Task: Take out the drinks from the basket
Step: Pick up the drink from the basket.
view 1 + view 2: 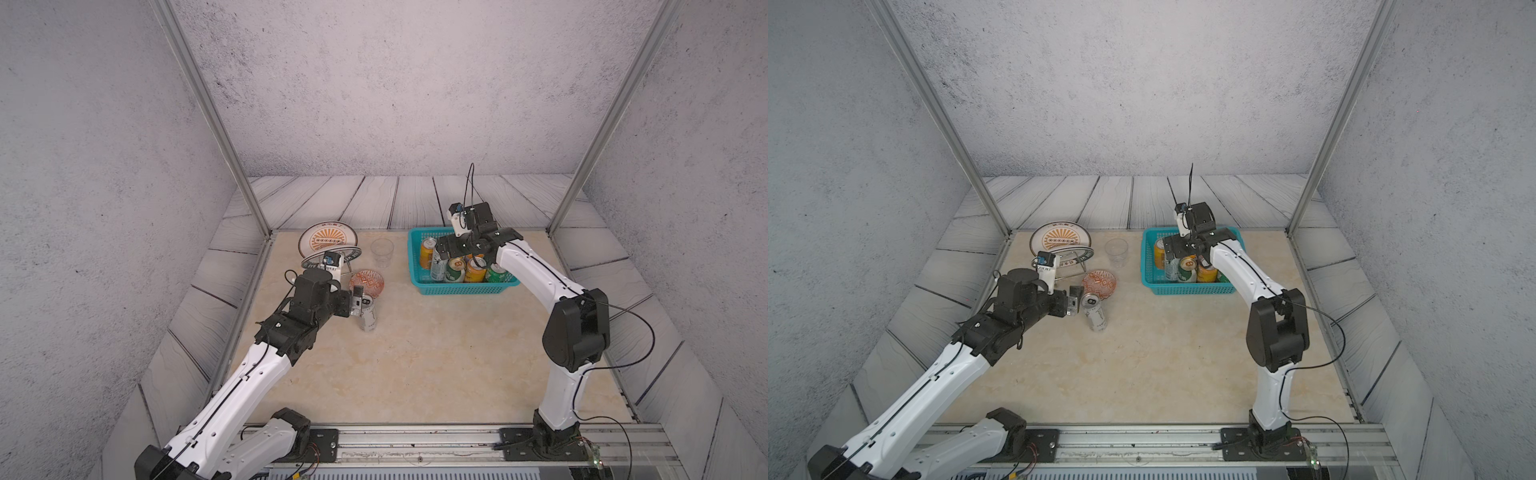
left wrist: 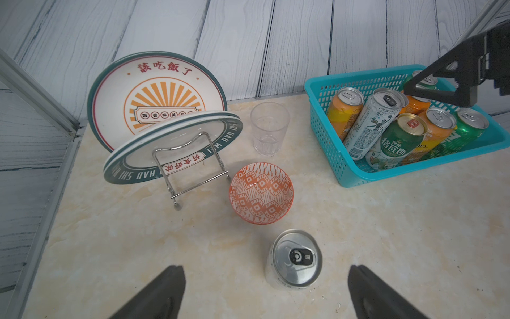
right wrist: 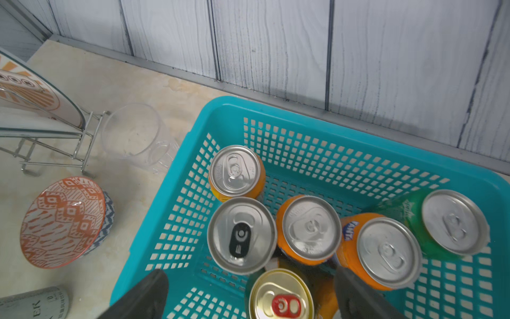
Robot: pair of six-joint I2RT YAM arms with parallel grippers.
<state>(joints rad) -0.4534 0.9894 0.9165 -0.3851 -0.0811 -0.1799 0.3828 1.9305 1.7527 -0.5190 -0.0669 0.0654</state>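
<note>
In a top view, saw white can (image 1: 369,316) upright on table (image 1: 415,365), outside basket (image 1: 461,287). From left wrist, found left gripper (image 2: 266,269) spread, empty. From right wrist, found right gripper (image 3: 251,273) spread above gold-topped can (image 3: 281,297) in basket; judged next pick in hand: lower, clamp, lift.

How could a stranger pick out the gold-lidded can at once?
Find the teal basket at the far right of the table. Inside, by its front wall, is the gold-lidded can, green and cream. Only it has a gold lid with a red tab; the white can and orange can beside it have silver lids.
</note>
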